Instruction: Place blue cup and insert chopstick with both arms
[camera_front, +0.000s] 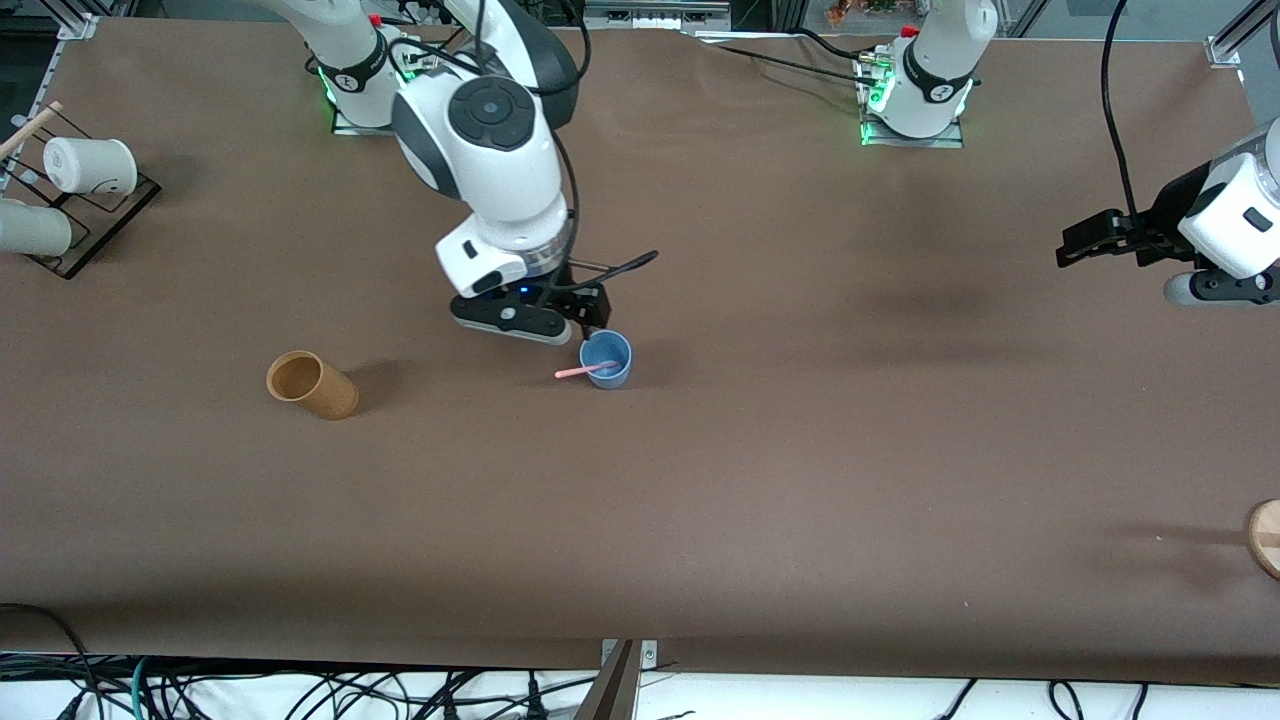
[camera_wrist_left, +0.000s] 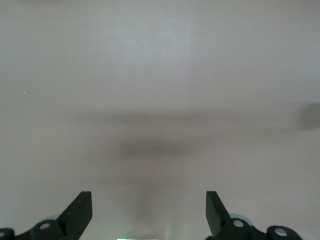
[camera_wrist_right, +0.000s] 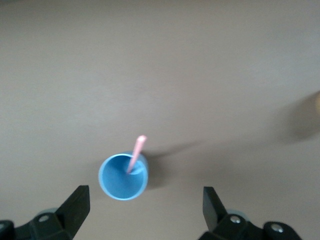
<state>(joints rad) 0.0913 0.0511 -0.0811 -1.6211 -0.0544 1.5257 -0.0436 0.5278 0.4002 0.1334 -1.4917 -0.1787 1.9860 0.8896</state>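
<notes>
Brown paper covers the worktop (camera_front: 800, 480), and sweeping across the front view we start at nine o'clock with a wire rack (camera_front: 90, 215) holding white cups (camera_front: 88, 165). Next along, a tan cup (camera_front: 312, 385) stands upright. Then the action: the blue cup (camera_front: 606, 359) stands upright near the middle of the worktop, the pink chopstick (camera_front: 585, 371) leaning inside it with its free end poking out over the rim toward the tan cup. The right end effector (camera_front: 585, 322) hovers well above the cup's rim, at about eleven o'clock from it, fingers spread wide and gripping nothing. The right wrist view confirms it: cup (camera_wrist_right: 123, 177) and chopstick (camera_wrist_right: 136, 152) sit below the spread fingers (camera_wrist_right: 75, 205), clear of both.

Danger from here, I'd say, is going back down. That end effector is well above the rim, but a sideways pull lower down could clip the cup or the slanted stick and tip the lot.

Over at three o'clock, the left end effector (camera_front: 1085, 243) waits, raised over bare worktop, fingers (camera_wrist_left: 77, 212) apart, empty.
</notes>
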